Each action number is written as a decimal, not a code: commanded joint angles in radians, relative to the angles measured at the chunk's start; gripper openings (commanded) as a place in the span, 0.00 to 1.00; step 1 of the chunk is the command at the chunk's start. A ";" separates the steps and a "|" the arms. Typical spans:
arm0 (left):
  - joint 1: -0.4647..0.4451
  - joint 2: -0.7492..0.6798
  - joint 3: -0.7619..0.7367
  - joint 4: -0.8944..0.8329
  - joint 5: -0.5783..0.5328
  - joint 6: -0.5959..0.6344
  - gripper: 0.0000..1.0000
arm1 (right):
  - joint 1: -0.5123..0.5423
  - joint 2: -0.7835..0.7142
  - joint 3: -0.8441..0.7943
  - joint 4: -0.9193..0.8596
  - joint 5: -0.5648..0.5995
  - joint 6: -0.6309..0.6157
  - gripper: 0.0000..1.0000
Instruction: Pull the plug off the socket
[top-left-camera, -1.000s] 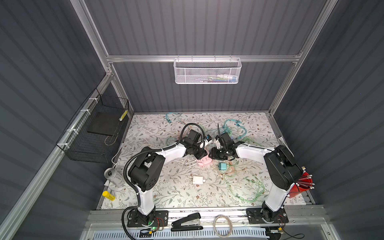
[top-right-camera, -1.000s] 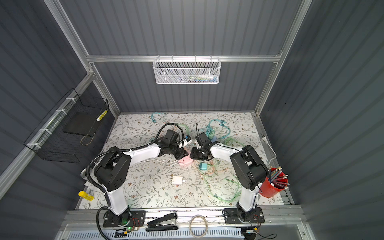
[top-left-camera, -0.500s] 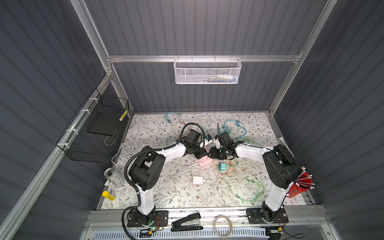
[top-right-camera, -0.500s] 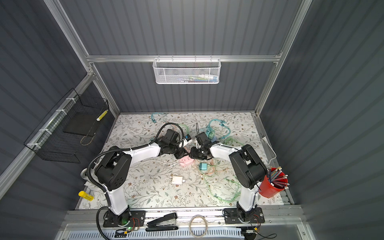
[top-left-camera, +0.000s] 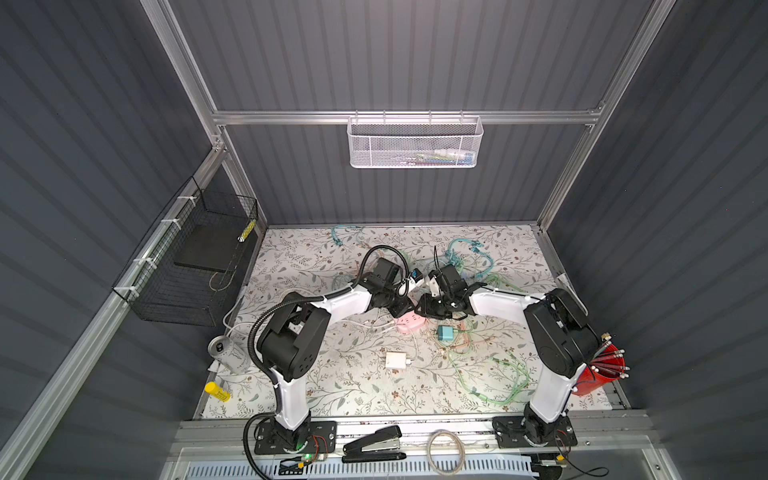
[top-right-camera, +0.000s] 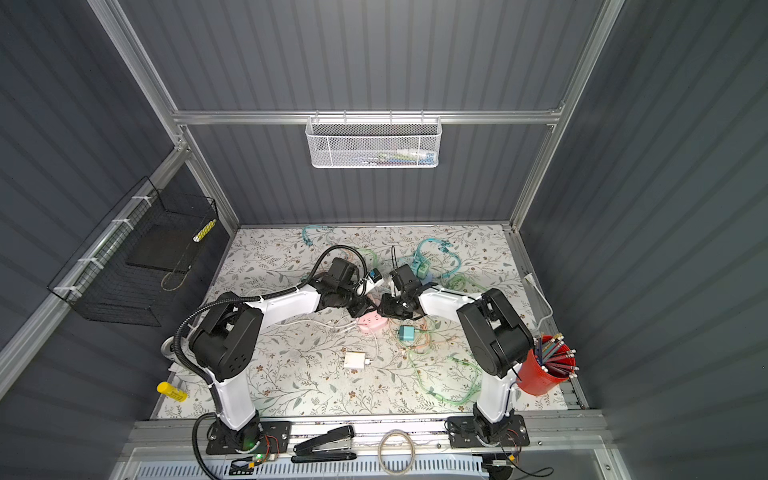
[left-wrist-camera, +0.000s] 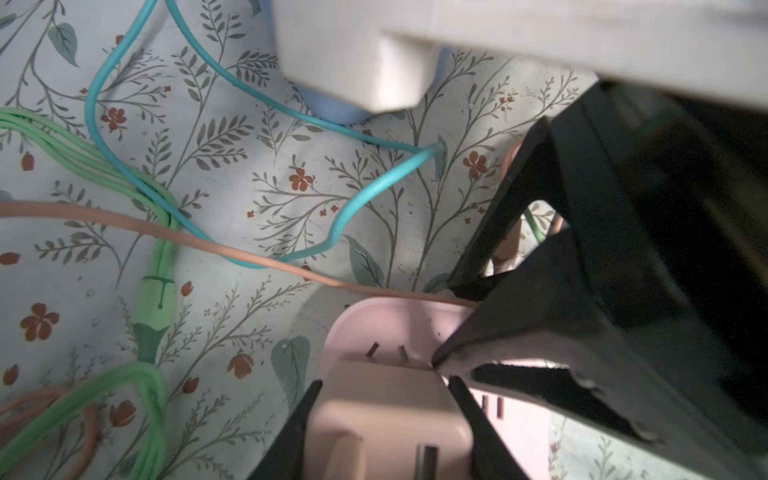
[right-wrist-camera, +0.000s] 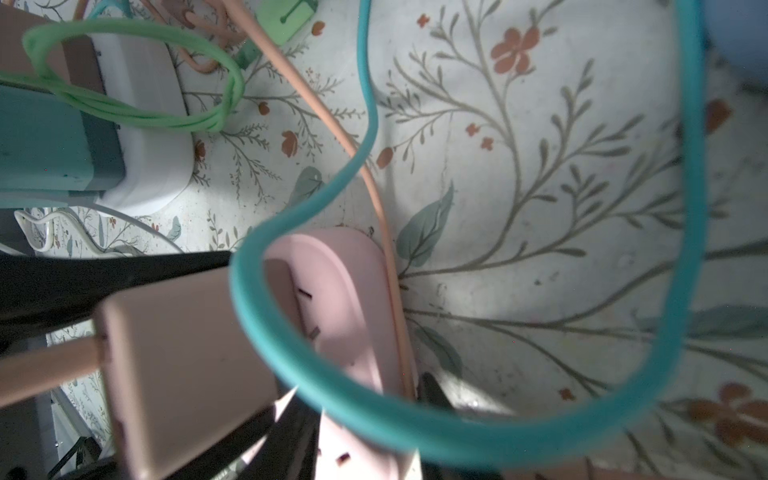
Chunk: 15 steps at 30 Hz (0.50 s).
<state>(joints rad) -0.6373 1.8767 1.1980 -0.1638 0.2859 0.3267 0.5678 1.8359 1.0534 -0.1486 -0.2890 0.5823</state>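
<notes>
The pink socket (top-left-camera: 412, 323) (top-right-camera: 372, 322) lies mid-table between both arms. My left gripper (left-wrist-camera: 382, 386) (top-left-camera: 400, 308) is shut on the pink plug (left-wrist-camera: 386, 415), with two of the socket's slots showing beside it. In the right wrist view the plug (right-wrist-camera: 187, 365) stands tilted over the socket (right-wrist-camera: 345, 286). My right gripper (right-wrist-camera: 361, 415) (top-left-camera: 424, 309) straddles the socket's edge, one finger over its top face and the other outside. One right fingertip (left-wrist-camera: 440, 359) rests right beside the plug. A teal cable (right-wrist-camera: 415, 428) loops in front of the right jaws.
A peach cable (right-wrist-camera: 374, 199) runs along the socket's edge. A teal charger (top-left-camera: 445, 333) and a white charger (top-left-camera: 395, 359) lie nearer the front, amid green cables (top-left-camera: 490, 374). A red pencil cup (top-left-camera: 602, 374) stands at the right, with a can (top-left-camera: 230, 353) at the left.
My right gripper's jaws have narrowed onto the socket. The left gripper stays clamped on the plug; both arms have barely shifted.
</notes>
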 joint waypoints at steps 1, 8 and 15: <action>-0.005 -0.052 0.012 0.010 0.100 0.008 0.18 | 0.023 0.072 -0.028 -0.080 0.051 0.003 0.38; -0.018 -0.075 0.006 0.001 0.119 0.043 0.16 | 0.023 0.082 -0.035 -0.112 0.083 0.014 0.36; -0.057 -0.085 -0.001 -0.001 0.086 0.075 0.14 | 0.024 0.097 -0.029 -0.129 0.100 0.023 0.35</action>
<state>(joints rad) -0.6464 1.8629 1.1954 -0.1822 0.2672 0.3756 0.5751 1.8416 1.0615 -0.1497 -0.2771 0.5991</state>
